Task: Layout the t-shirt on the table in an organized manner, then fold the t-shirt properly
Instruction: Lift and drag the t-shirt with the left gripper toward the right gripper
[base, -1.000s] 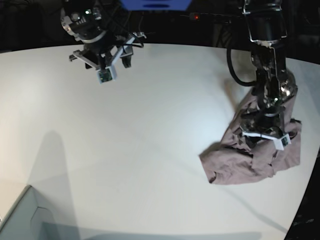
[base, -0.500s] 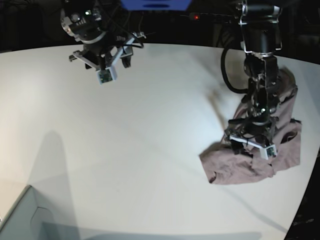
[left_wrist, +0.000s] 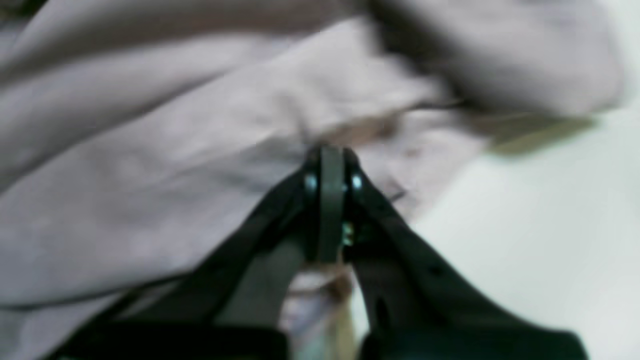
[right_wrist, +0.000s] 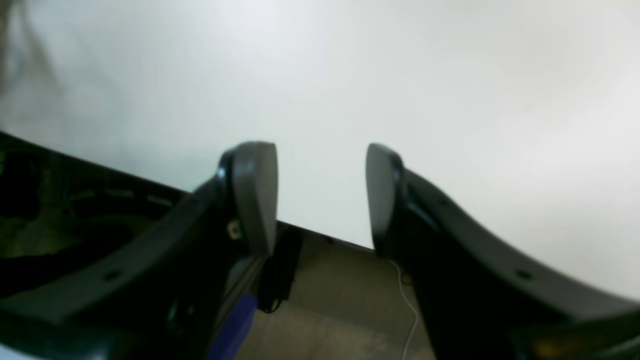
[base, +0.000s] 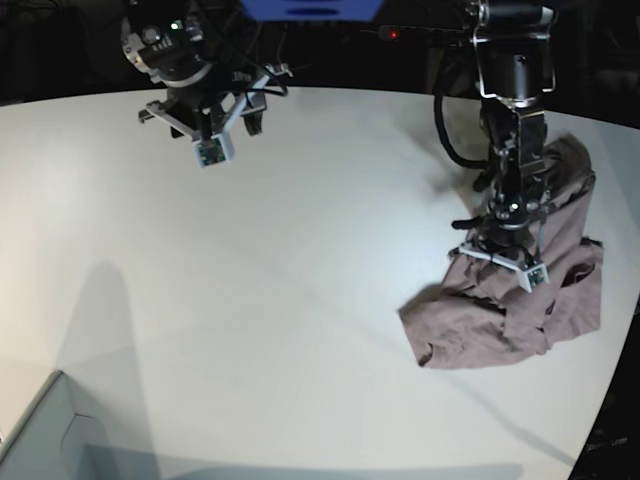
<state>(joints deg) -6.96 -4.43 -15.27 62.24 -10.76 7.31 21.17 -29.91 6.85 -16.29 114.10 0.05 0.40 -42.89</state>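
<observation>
The mauve t-shirt (base: 500, 325) lies crumpled in a heap near the right edge of the white table (base: 300, 280), part of it trailing back toward the arm's base. My left gripper (base: 497, 262) stands on top of the heap. In the left wrist view, the left gripper (left_wrist: 327, 155) has its jaws pressed together on a fold of the t-shirt (left_wrist: 150, 200). Far off at the table's back left hangs my right gripper (base: 207, 135), above the surface. In its own wrist view the right gripper (right_wrist: 320, 195) is open with nothing between the fingers and the table (right_wrist: 400, 75) and floor beyond.
A pale grey-green box corner (base: 45, 440) juts in at the bottom left. The table's curved edge (base: 618, 385) runs close past the shirt on the right. A black cable (base: 448, 130) loops beside the left arm. Dark floor lies beyond the back edge.
The left gripper shifted left and back over the heap and shut on a fold of cloth. The shirt's upper part shows more now. The right arm has not moved.
</observation>
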